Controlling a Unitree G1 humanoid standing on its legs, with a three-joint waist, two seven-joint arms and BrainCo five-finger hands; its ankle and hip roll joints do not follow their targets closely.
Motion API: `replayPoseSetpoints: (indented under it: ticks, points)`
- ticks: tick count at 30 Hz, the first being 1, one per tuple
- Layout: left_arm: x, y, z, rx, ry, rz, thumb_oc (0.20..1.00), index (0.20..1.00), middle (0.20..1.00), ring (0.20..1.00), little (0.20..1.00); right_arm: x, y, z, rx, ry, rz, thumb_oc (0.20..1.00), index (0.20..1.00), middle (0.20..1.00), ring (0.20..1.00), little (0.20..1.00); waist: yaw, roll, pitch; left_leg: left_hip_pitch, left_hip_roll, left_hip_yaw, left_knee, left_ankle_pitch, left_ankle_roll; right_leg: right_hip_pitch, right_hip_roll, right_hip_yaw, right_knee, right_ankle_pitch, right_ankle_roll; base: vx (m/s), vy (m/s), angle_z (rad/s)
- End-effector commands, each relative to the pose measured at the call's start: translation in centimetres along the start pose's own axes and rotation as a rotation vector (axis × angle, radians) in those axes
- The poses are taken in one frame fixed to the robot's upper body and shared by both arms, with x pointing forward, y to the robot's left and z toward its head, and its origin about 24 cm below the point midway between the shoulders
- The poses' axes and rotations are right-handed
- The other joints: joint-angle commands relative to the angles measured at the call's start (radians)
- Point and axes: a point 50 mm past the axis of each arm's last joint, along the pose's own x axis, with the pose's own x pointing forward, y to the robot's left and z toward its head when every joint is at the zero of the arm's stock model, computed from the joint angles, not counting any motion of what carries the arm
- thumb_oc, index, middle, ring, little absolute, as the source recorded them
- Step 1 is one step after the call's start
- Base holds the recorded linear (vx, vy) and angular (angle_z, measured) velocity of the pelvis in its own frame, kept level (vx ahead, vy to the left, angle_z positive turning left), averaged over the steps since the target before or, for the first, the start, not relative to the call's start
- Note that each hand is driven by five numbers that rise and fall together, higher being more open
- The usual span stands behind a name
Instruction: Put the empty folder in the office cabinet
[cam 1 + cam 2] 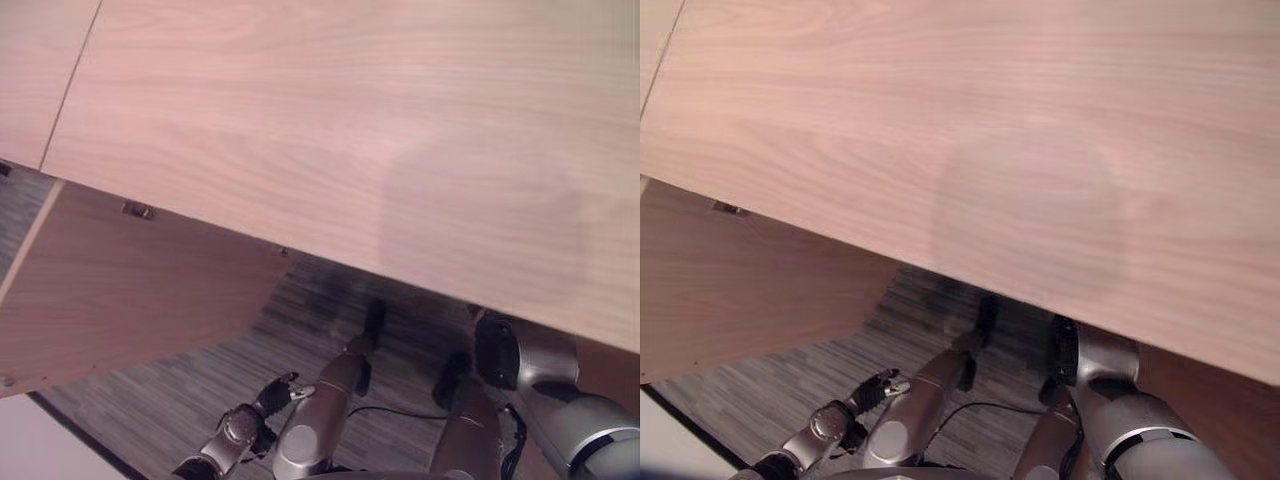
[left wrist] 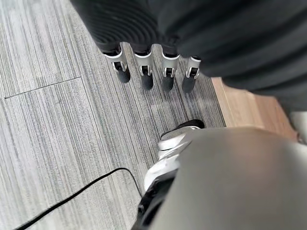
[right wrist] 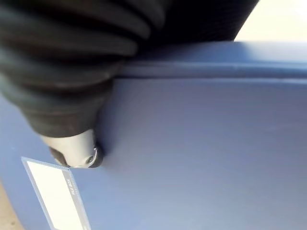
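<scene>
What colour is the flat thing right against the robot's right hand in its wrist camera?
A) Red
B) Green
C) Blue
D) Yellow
C: in the right wrist view a blue folder with a white label pocket lies right against the right hand.

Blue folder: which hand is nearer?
Right. The right hand is pressed against the blue folder, which shows in its wrist view. The left hand hangs over the grey floor with straight fingers, holding nothing.
</scene>
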Motion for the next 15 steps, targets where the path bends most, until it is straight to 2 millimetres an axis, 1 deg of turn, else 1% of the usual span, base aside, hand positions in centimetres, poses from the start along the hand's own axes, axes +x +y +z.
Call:
replayPoseSetpoints:
  ticks: [1, 4, 6, 7, 9, 10, 11, 12, 13, 15]
  points:
    - [0.2, 0.2, -0.3, 0.02, 0.031, 0.016, 1.0, 1.0, 1.0, 1.0, 1.0, 1.0, -6.8, 0.1, 0.039, 0.044, -0.244, 0.2, 0.2, 0.2, 0.2, 0.2, 0.002, 0.01, 0.031, -0.011, 0.031, 0.007, 0.18, -0.25, -0.016, 0.015, -0.029, 0.076, -0.148, 0.137, 0.086, -0.02, -0.034, -0.08]
    - [0.3, 0.3, -0.1, 0.022, 0.027, 0.021, 1.0, 1.0, 1.0, 1.0, 1.0, 1.0, -6.7, 0.1, 0.018, 0.046, -0.224, 0.2, 0.2, 0.2, 0.2, 0.2, -0.001, 0.002, 0.028, -0.019, 0.035, 0.01, 0.175, -0.248, -0.019, 0.007, -0.025, 0.073, -0.149, 0.138, 0.086, -0.02, -0.048, -0.03]
    - [0.4, 0.7, 0.3, 0.031, 0.014, 0.03, 1.0, 1.0, 1.0, 1.0, 1.0, 1.2, -6.6, 0.4, -0.003, 0.036, -0.195, 0.2, 0.2, 0.2, 0.2, 0.2, -0.005, -0.001, 0.025, -0.02, 0.037, 0.005, 0.149, -0.229, -0.028, 0.006, -0.027, 0.056, -0.162, 0.144, 0.086, -0.05, -0.071, -0.02]
    - [0.5, 0.8, 0.5, 0.033, 0.006, 0.032, 1.0, 1.0, 1.0, 1.0, 1.0, 1.3, -6.2, 0.8, -0.033, 0.025, -0.161, 0.2, 0.2, 0.2, 0.2, 0.2, -0.011, -0.004, 0.018, -0.016, 0.037, 0.004, 0.124, -0.22, -0.034, 0.008, -0.024, 0.05, -0.178, 0.15, 0.086, -0.05, -0.059, -0.02]
    - [0.5, 0.9, 0.6, 0.032, 0.004, 0.03, 1.0, 1.0, 1.0, 1.0, 1.0, 1.4, -5.9, 1.1, -0.049, 0.014, -0.144, 0.2, 0.2, 0.2, 0.2, 0.2, -0.014, -0.005, 0.015, -0.015, 0.039, 0.005, 0.113, -0.215, -0.036, 0.006, -0.024, 0.046, -0.183, 0.154, 0.085, -0.02, -0.018, 0.0]
    - [0.5, 1.2, 0.7, 0.016, -0.001, 0.04, 1.0, 1.0, 1.0, 1.0, 1.0, 1.6, -5.1, 1.8, -0.061, -0.009, -0.113, 0.2, 0.2, 0.2, 0.2, 0.2, -0.019, -0.006, 0.01, -0.016, 0.044, 0.008, 0.113, -0.215, -0.035, -0.003, -0.024, 0.048, -0.178, 0.155, 0.084, -0.04, 0.089, -0.01]
    - [0.5, 1.5, 0.8, -0.003, -0.004, 0.053, 1.0, 1.0, 1.0, 1.0, 1.0, 1.5, -3.9, 2.1, -0.079, -0.027, -0.077, 0.2, 0.2, 0.2, 0.2, 0.2, -0.024, -0.009, 0.015, -0.027, 0.049, 0.027, 0.131, -0.223, -0.033, -0.019, -0.027, 0.048, -0.17, 0.158, 0.089, -0.05, 0.159, -0.1]
    - [0.5, 1.7, 0.7, -0.014, 0.003, 0.061, 1.0, 1.0, 1.0, 1.0, 1.0, 1.5, -3.3, 2.1, -0.085, -0.031, -0.059, 0.2, 0.2, 0.2, 0.2, 0.2, -0.027, -0.01, 0.019, -0.03, 0.055, 0.039, 0.137, -0.228, -0.031, -0.033, -0.034, 0.041, -0.158, 0.17, 0.096, 0.01, 0.167, -0.26]
    - [0.5, 1.9, 0.7, -0.02, 0.003, 0.07, 1.0, 1.0, 1.0, 1.0, 1.0, 1.5, -2.7, 2.3, -0.086, -0.039, -0.046, 0.2, 0.2, 0.2, 0.2, 0.2, -0.026, -0.011, 0.018, -0.034, 0.06, 0.044, 0.146, -0.242, -0.029, -0.048, -0.04, 0.045, -0.141, 0.167, 0.109, 0.02, 0.103, -0.38]
    - [0.4, 2.1, 0.5, -0.012, 0.01, 0.076, 1.0, 1.0, 1.0, 1.0, 1.0, 1.4, -1.9, 2.5, -0.084, -0.047, -0.025, 0.2, 0.2, 0.2, 0.2, 0.2, -0.021, -0.01, 0.015, -0.05, 0.071, 0.059, 0.163, -0.247, -0.026, -0.078, -0.057, 0.031, -0.097, 0.183, 0.127, 0.0, 0.065, -0.49]
